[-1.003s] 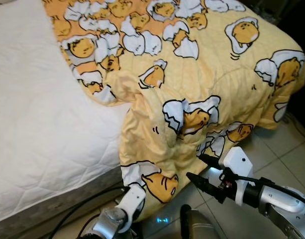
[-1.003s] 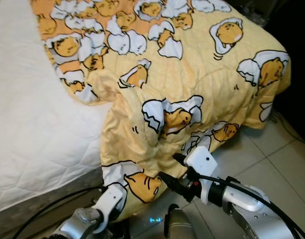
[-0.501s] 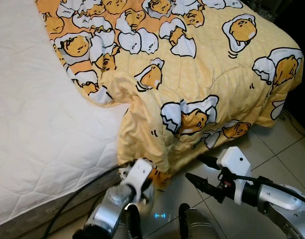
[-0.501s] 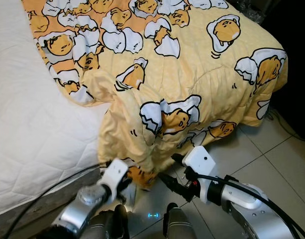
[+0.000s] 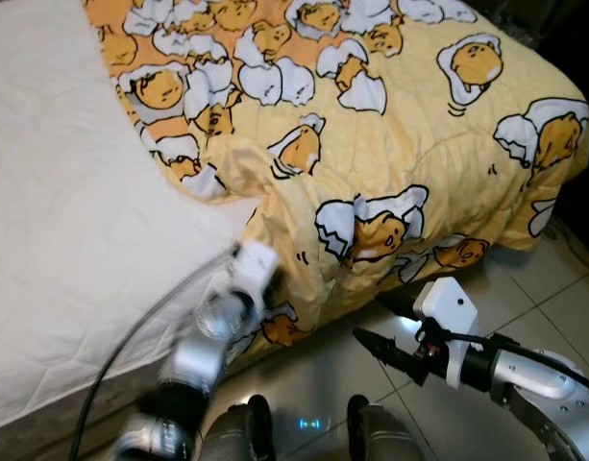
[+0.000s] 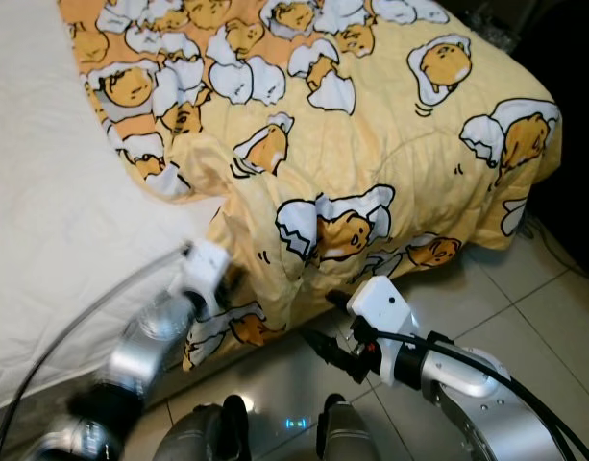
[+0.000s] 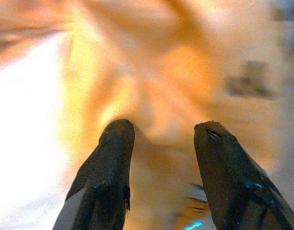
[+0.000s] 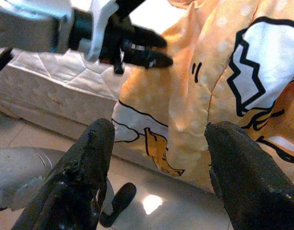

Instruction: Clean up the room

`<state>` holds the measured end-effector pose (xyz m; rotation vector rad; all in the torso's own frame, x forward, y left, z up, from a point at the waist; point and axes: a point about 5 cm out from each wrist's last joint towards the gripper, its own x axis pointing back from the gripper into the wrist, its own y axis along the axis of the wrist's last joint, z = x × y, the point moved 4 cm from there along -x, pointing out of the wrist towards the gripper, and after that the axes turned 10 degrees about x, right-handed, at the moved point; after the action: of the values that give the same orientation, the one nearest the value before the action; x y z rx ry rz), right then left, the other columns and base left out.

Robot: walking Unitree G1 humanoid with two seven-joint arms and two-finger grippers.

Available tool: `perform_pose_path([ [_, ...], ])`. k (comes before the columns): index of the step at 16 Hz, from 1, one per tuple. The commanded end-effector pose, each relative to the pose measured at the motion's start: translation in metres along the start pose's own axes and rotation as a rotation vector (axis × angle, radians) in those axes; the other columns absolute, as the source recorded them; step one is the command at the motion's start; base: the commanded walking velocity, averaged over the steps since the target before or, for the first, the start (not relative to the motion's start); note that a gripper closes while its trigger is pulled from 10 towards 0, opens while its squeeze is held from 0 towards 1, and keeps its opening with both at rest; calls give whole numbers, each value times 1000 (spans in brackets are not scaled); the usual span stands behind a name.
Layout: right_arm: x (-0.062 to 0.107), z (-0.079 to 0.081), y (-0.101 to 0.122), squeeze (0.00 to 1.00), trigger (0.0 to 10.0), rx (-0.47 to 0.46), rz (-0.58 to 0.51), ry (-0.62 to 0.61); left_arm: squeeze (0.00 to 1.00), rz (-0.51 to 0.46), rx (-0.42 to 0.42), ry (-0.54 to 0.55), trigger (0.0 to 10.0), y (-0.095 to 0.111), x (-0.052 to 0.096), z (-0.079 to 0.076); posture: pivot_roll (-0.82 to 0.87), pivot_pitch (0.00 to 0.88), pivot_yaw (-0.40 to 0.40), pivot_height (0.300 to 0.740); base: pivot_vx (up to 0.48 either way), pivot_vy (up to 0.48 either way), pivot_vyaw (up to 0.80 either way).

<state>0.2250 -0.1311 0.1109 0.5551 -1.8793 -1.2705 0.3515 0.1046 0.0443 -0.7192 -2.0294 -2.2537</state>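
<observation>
A yellow blanket [image 5: 390,125] printed with egg cartoons covers the right half of the bed, and one corner [image 5: 304,288] hangs over the side of the white mattress [image 5: 73,240]. My left gripper [image 8: 168,50] is raised to that hanging fold at the mattress edge. It is open, fingertips against the cloth, with blurred blanket beyond its fingers [image 7: 115,143]. My right gripper [image 5: 369,320] is open low over the floor, just right of the hanging corner and pointing at it. Nothing is between its fingers [image 8: 101,143].
Pale tiled floor [image 5: 563,288] lies to the right of the bed and under me. My feet [image 5: 361,427] stand close to the bed's side. A dark cable [image 5: 121,336] runs along my left arm. Beyond the blanket's far right edge it is dark.
My left arm has swung up from near the floor to the mattress edge, and the blanket's hanging corner now sits higher. The right gripper has barely moved.
</observation>
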Motion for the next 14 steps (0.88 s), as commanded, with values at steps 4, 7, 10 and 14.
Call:
perform_pose_path([
  [4,0,0,-1,0,10000,10,1,3,1000,87,-75,110,10000,-14,-9,32,-192,207,90,740,0,0,0],
  [7,-1,-1,1,0,10000,20,-3,10,0,106,-53,163,10000,-9,-15,46,-204,207,91,740,0,0,0],
  [10,-1,-2,1,0,10000,23,-3,10,0,61,167,44,10000,2,-23,31,-208,214,93,740,0,0,0],
  [14,-1,-2,1,0,10000,23,-1,11,0,87,158,-1,2706,-3,-25,21,-210,221,85,740,0,0,0],
])
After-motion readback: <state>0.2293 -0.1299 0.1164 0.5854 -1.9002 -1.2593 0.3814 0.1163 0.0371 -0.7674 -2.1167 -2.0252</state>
